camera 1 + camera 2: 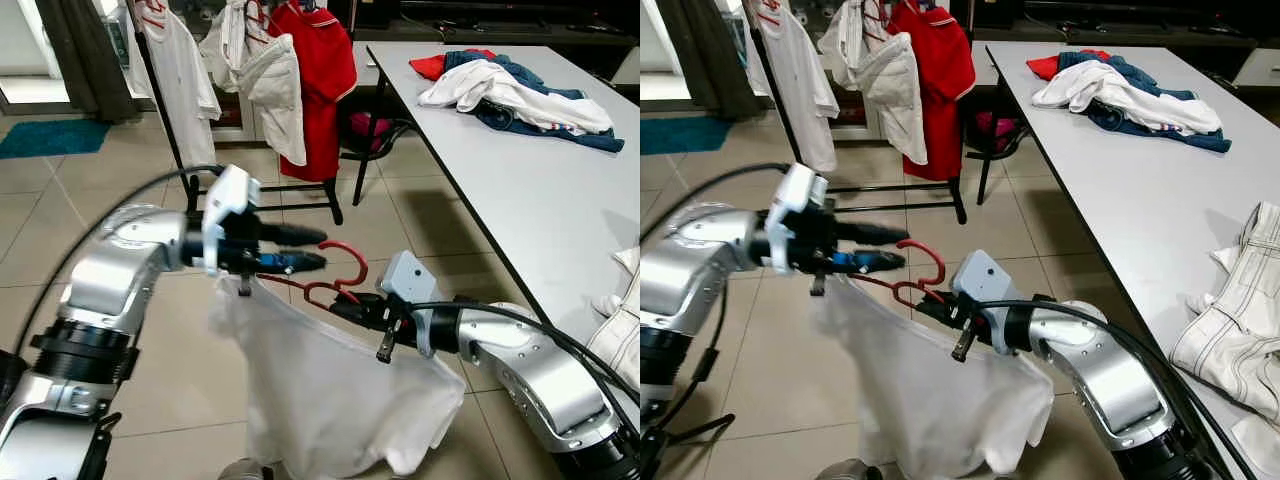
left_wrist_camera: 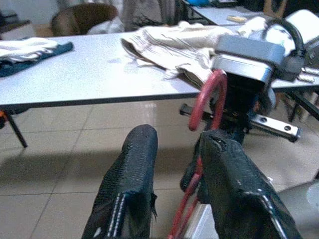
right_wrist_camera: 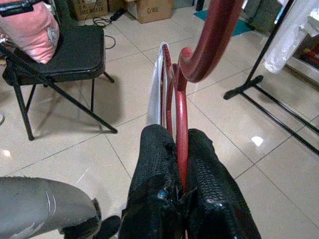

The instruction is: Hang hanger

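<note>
A red hanger [image 1: 345, 262] carries a white shirt [image 1: 330, 390] that droops toward the floor in front of me. My right gripper [image 3: 177, 137] is shut on the hanger's red wire just below the hook [image 3: 199, 50]. From the left, my left gripper [image 1: 305, 248] reaches in at the hanger's upper end, fingers open. In the left wrist view the red wire [image 2: 185, 211] runs up between the two fingers, close against one of them [image 2: 234, 179]. The clothes rack [image 1: 160, 90] stands further back across the tiled floor, with white tops and a red shirt [image 1: 325, 80] hanging on it.
A long grey table [image 1: 540, 190] runs along my right, with a pile of clothes [image 1: 510, 90] at its far end and beige trousers [image 1: 1240, 320] near me. A black folding chair [image 3: 65, 55] holds a pink cushion. A teal mat [image 1: 50, 138] lies far left.
</note>
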Controlling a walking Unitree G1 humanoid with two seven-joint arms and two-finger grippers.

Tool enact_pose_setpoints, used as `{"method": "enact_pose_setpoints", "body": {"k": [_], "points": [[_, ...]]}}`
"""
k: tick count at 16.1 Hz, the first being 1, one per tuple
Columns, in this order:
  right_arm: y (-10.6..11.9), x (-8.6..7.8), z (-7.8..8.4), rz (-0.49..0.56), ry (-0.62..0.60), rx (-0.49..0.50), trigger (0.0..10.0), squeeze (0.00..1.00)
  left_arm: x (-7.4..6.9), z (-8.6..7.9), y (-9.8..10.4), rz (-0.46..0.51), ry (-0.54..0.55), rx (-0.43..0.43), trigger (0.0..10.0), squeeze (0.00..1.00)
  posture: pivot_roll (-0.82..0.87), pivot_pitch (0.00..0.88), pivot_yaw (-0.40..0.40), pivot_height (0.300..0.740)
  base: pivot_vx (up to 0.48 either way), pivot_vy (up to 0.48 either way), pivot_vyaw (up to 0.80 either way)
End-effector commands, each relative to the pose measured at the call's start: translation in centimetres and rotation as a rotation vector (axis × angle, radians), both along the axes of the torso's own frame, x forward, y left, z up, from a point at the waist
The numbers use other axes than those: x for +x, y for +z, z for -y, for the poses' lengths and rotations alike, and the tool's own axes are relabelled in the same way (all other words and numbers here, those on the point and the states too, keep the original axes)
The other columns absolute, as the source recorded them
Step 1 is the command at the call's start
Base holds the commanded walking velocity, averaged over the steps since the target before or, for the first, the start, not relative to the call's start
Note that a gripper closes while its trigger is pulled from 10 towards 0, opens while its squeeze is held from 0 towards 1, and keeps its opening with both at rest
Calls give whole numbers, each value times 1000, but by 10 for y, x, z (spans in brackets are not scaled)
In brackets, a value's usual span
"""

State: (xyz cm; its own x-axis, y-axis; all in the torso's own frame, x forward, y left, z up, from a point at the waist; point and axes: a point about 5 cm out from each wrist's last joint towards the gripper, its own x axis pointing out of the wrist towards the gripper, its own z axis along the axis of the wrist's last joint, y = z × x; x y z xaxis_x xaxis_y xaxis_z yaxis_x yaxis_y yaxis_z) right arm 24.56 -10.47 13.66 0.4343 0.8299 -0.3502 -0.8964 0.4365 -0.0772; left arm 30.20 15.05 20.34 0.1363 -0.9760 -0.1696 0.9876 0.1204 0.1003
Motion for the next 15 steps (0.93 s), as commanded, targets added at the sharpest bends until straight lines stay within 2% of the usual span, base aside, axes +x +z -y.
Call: {"method": "enact_pose_setpoints", "body": {"k": [1, 3, 5, 6, 7, 8, 9, 10, 11, 12, 13, 14, 15], "points": [[-1, 1, 1, 12, -48, 16, 0, 0, -2, -4, 7, 15, 53, -57, 10000, 1000, -13, 0, -11, 740, 0, 0, 0], [-7, 1, 2, 16, -157, 67, 0, 0, 1, -15, 9, 35, 232, -126, 10000, 1000, -14, 0, 5, 740, 0, 0, 0], [-9, 2, 2, 6, -262, 162, 0, 0, 0, -24, 3, 33, 364, -115, 10000, 1000, -11, 0, 20, 740, 0, 0, 0], [-15, 3, 6, -50, -400, 239, 0, 0, -5, -27, -2, 8, 448, -141, 10000, 871, -8, 0, 26, 740, 0, 0, 0], [-20, 6, 12, -73, -548, 294, 0, 0, -9, -28, -10, 18, 548, -127, 10000, 0, 0, 0, 31, 740, 0, 0, 0], [-22, 7, 17, -76, -646, 326, 0, 0, -10, -27, -16, 52, 622, -112, 10000, 0, 2, 0, 32, 740, 0, 0, 0], [-23, 8, 25, -62, -765, 337, 8824, 0, -10, -25, -30, 4, 731, -62, 10000, 0, 6, 0, 32, 740, 0, 0, 0], [-24, 7, 30, -64, -865, 374, 10000, 0, -13, -17, -40, 33, 808, -58, 10000, 0, 10, 0, 32, 740, 0, 0, 0], [-27, 6, 33, -76, -949, 402, 10000, 0, -17, -9, -48, 47, 875, -69, 10000, 0, 17, 0, 36, 740, 0, 0, 0], [-28, 5, 32, -81, -984, 405, 10000, 0, -18, -7, -55, 15, 940, -61, 10000, 0, 12, 0, 41, 740, 0, 0, 0], [-29, 4, 31, -83, -995, 401, 10000, 0, -19, -7, -56, 5, 972, -66, 10000, 0, 7, 0, 43, 740, 0, 0, 0], [-30, 3, 32, -77, -1030, 374, 10000, 0, -19, -10, -60, -21, 1050, -73, 10000, 0, 6, 0, 44, 740, 0, 0, 0], [-30, 3, 34, -68, -1042, 363, 10000, 0, -20, -10, -60, -25, 1061, -73, 10000, 0, 13, 0, 39, 740, 0, 0, 0]]}}
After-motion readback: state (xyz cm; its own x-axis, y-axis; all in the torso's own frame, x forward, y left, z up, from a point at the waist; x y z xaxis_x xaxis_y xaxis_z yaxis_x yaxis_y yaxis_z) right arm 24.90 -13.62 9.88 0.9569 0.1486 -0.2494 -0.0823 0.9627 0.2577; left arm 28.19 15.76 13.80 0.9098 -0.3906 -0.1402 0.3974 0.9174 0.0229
